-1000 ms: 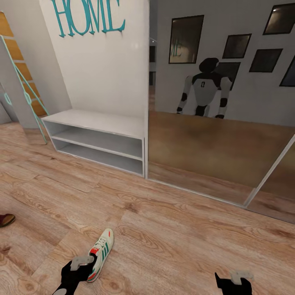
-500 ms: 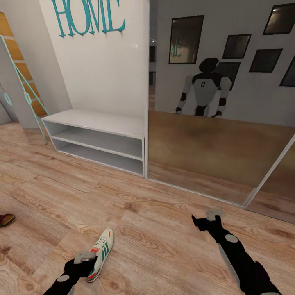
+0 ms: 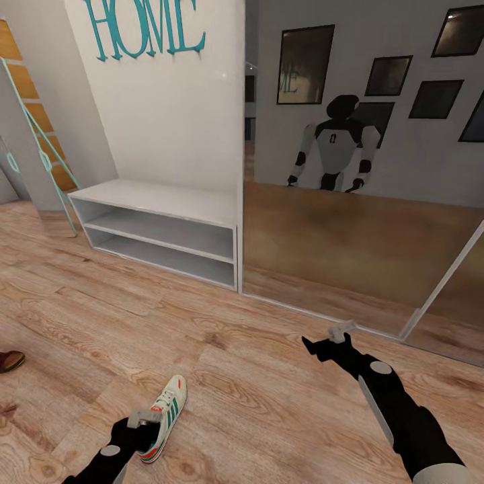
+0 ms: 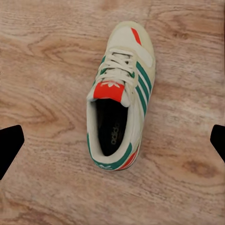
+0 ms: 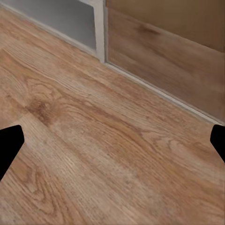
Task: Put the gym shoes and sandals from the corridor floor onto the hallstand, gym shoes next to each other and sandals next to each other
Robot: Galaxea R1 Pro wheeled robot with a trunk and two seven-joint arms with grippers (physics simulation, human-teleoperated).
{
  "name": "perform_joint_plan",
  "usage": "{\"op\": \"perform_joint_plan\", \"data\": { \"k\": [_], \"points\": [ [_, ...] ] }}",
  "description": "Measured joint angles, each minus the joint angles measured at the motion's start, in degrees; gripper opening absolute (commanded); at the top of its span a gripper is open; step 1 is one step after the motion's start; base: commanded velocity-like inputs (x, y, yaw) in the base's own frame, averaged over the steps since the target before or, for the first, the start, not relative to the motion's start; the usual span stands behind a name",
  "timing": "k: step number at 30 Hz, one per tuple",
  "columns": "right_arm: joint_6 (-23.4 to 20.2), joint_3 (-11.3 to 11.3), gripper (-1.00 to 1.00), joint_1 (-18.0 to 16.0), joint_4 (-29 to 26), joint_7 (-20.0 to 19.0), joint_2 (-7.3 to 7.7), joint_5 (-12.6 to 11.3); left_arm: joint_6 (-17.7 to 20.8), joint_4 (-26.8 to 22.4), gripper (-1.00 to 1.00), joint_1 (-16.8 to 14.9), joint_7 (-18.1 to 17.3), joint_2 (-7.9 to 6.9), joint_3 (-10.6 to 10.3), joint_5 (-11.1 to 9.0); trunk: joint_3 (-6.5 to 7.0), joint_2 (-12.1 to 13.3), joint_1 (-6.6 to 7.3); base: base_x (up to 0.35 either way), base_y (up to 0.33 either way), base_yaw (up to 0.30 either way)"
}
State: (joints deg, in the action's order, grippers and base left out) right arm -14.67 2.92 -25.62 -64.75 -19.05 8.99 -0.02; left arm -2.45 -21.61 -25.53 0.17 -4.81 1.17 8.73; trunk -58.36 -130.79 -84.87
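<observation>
One cream-white gym shoe (image 3: 167,413) with green stripes lies on the corridor floor (image 3: 255,403), toe pointing toward the hallstand (image 3: 161,202). My left gripper (image 3: 144,423) hovers over the shoe's heel end, open. In the left wrist view the gym shoe (image 4: 119,98) lies between the spread black fingertips (image 4: 9,147), apart from both. My right gripper (image 3: 327,344) is raised over bare floor near the mirror, open with nothing in it. At the left edge shows part of a dark brown sandal (image 3: 9,361). The other shoe and sandal are out of view.
A tall mirror panel (image 3: 356,222) stands right of the hallstand and reflects the robot. Teal poles (image 3: 40,141) lean against a shelf unit at the far left. The right wrist view shows the hallstand's lower corner (image 5: 79,18) and open plank floor.
My right arm has swung up and forward from the bottom right corner to mid-floor near the mirror. My left gripper has slid slightly forward over the shoe. The shoe has not moved.
</observation>
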Motion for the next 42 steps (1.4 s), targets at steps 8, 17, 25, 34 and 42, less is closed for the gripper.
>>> {"op": "perform_joint_plan", "data": {
  "k": [8, 17, 25, 34, 42],
  "points": [
    [0.0, 0.2, 1.0, 0.0, -0.1, -0.2, -0.04, -0.1, -1.0, -0.5, 1.0, -0.2, -0.1, 0.28, 0.1, 0.3, -0.03, 0.0, 0.0, 0.0, 0.0, 0.0],
    [0.1, 0.2, 1.0, 0.0, 0.0, -0.2, -0.14, -0.2, -4.1, -0.1, 1.0, -0.2, -0.1, 0.88, -0.1, 0.4, -1.96, -3.2, -1.75, 0.0, 0.0, 0.0],
    [0.1, 0.1, 1.0, 0.0, -0.1, -0.2, -0.22, -0.3, -4.4, -0.5, 1.0, -0.2, -0.1, 1.21, -1.6, 0.5, -3.32, -4.8, -2.64, 0.0, 0.0, 0.0],
    [0.1, 0.0, 1.0, 0.0, -0.1, -0.2, -0.23, -0.3, -4.5, -0.9, 1.0, -0.2, 0.0, 1.33, -1.9, 0.5, -4.12, -6.0, -3.29, 0.0, 0.0, 0.0],
    [0.1, 0.1, 1.0, 0.0, 0.0, -0.2, -0.25, -0.3, -4.6, -1.0, 1.0, -0.2, 0.0, 1.17, -1.9, 0.5, -6.24, -9.2, -5.05, 0.0, 0.0, 0.0]
  ]
}}
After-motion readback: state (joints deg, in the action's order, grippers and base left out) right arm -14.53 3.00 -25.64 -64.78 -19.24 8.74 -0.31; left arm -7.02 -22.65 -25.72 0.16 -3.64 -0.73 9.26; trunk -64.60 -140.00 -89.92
